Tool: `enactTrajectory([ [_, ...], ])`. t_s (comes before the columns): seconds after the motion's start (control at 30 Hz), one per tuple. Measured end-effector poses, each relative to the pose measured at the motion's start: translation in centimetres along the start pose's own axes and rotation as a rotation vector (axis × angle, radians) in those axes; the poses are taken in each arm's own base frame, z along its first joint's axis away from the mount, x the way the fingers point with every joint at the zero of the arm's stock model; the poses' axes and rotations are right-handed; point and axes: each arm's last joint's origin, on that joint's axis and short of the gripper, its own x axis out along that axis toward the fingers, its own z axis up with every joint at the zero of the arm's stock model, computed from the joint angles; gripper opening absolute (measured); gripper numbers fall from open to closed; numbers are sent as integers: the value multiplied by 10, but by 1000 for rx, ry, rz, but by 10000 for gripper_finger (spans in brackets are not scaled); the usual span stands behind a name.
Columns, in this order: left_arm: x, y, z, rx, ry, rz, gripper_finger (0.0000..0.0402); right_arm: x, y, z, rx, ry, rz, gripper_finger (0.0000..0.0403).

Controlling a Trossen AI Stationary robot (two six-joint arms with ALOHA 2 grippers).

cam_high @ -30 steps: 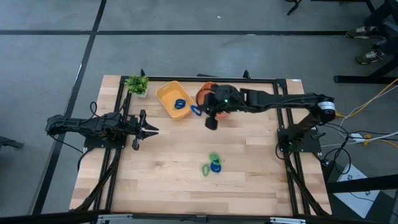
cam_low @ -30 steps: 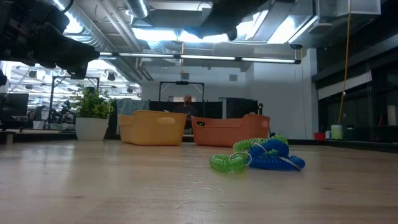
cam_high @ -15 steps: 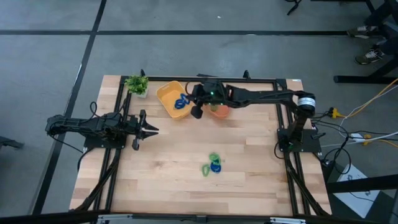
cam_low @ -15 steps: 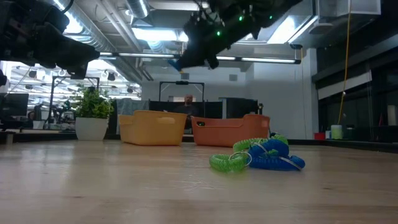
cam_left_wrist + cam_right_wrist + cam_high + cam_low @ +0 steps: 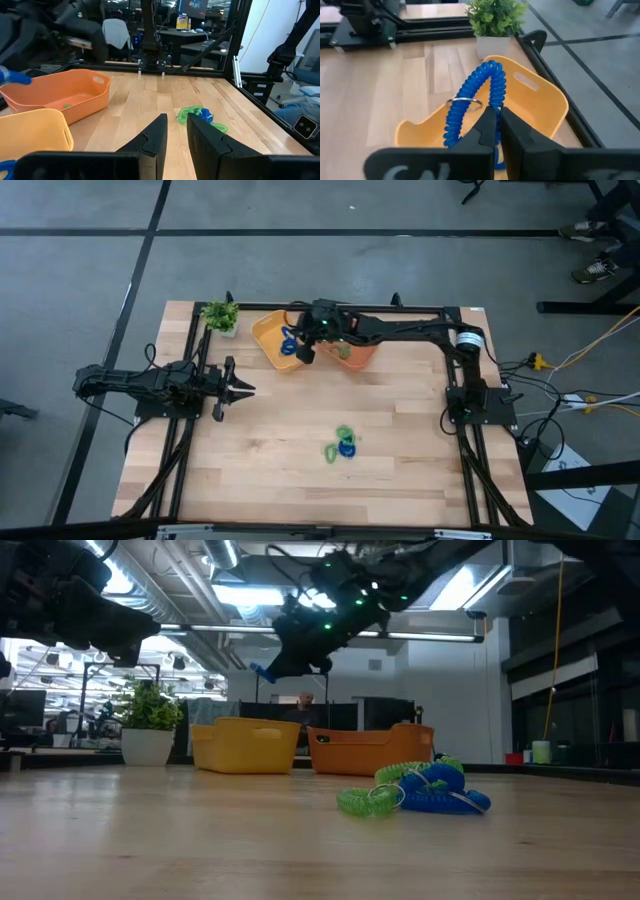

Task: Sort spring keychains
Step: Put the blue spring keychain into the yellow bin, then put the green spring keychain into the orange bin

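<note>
My right gripper (image 5: 303, 346) is shut on a bright blue spring keychain (image 5: 482, 92) above the yellow tray (image 5: 270, 332); it also shows high in the low view (image 5: 285, 658). Another blue coil (image 5: 7, 165) lies in the yellow tray. The orange tray (image 5: 356, 357) stands to its right, with a green bit inside (image 5: 66, 105). A pile of green and blue keychains (image 5: 343, 444) lies on the table's middle, also in the low view (image 5: 415, 788). My left gripper (image 5: 243, 388) waits at the left, empty, its fingers a narrow gap apart (image 5: 177, 132). My right gripper pinches the blue keychain's coil (image 5: 494, 106) between its two fingers, on one side of the loop. The fingers slant down from the table's right. The loop with its metal ring (image 5: 463, 101) sticks out past the fingertips, lifted clear above the yellow tray (image 5: 540, 102).
A small potted plant (image 5: 220, 315) stands at the far left corner, beside the yellow tray. Dark frame rails (image 5: 420, 308) run along the table's edges. Bare wood lies between the trays and the pile (image 5: 300, 405).
My right gripper has gone toward the table's left and far edge, from beside the orange tray to above the yellow tray. It has carried the blue keychain along, clear of the table, and has stayed shut on it.
</note>
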Motion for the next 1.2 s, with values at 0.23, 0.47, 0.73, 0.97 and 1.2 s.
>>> enactTrajectory([
  [0.23, 0, 0, 0, 0, 0, 0, 70, 22, -1, 13, -35, 154, 25, 14],
  [0.47, 0, 0, 0, 0, 0, 0, 70, 38, -1, 17, -33, 197, 31, 20],
  [0.73, 0, 0, 0, 0, 0, 0, 70, 38, -1, 18, -42, 202, 11, 71],
  [0.97, 0, 0, 0, 0, 0, 0, 70, 37, 0, 14, -45, 244, 3, 131],
  [1.2, 0, 0, 0, 0, 0, 0, 70, 26, 2, 24, -13, 297, 45, 162],
])
